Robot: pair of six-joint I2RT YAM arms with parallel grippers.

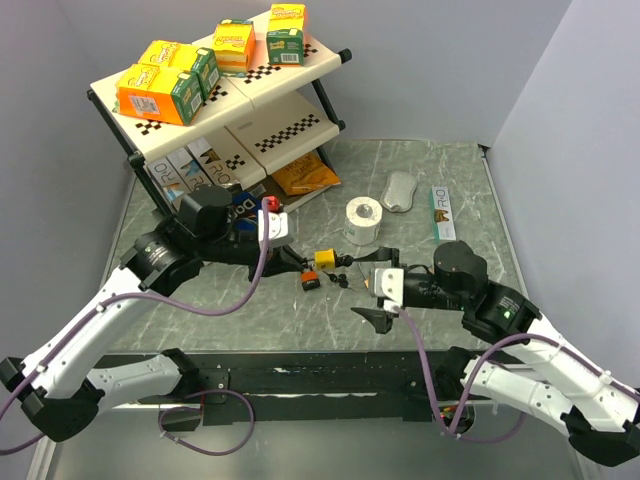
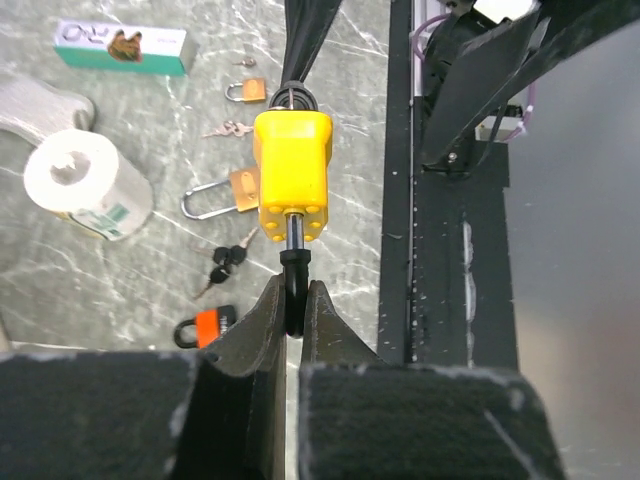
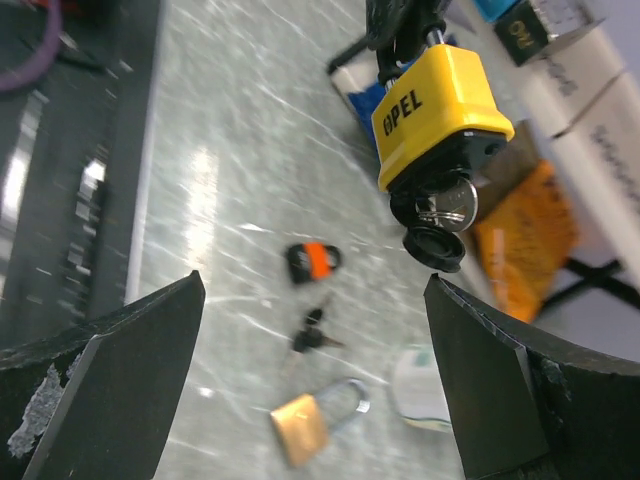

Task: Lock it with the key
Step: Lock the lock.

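While the left gripper (image 2: 294, 300) is closed tight on the black shackle of the yellow padlock (image 2: 292, 170), that lock hangs clear of the table (image 1: 330, 325), held out sideways between the two arms. One key (image 3: 437, 245) with a black head sits in the keyway on the underside of the lock body, a silver ring or second key dangling beside it. The right gripper (image 3: 310, 300) faces this end of the lock with its two fingers spread wide apart and nothing between them; it touches neither key nor lock.

Four padlocks show in all. Besides the yellow one, three lie on the marble: a small orange-and-black padlock (image 2: 205, 328), a brass padlock with a long shackle (image 2: 245, 188), and a smaller brass padlock (image 2: 248, 91) farther off. Two loose key bunches lie among them, the black-headed keys (image 2: 225, 262) between the orange lock and the long-shackled one, and the silver keys (image 2: 228, 128) between the two brass locks.

Past these stand one toilet roll (image 2: 85, 185), one flat green-and-white box (image 2: 120, 45) and one grey rounded object (image 1: 400, 190). A three-tier rack (image 1: 290, 125) at the far left carries four cartons on top.
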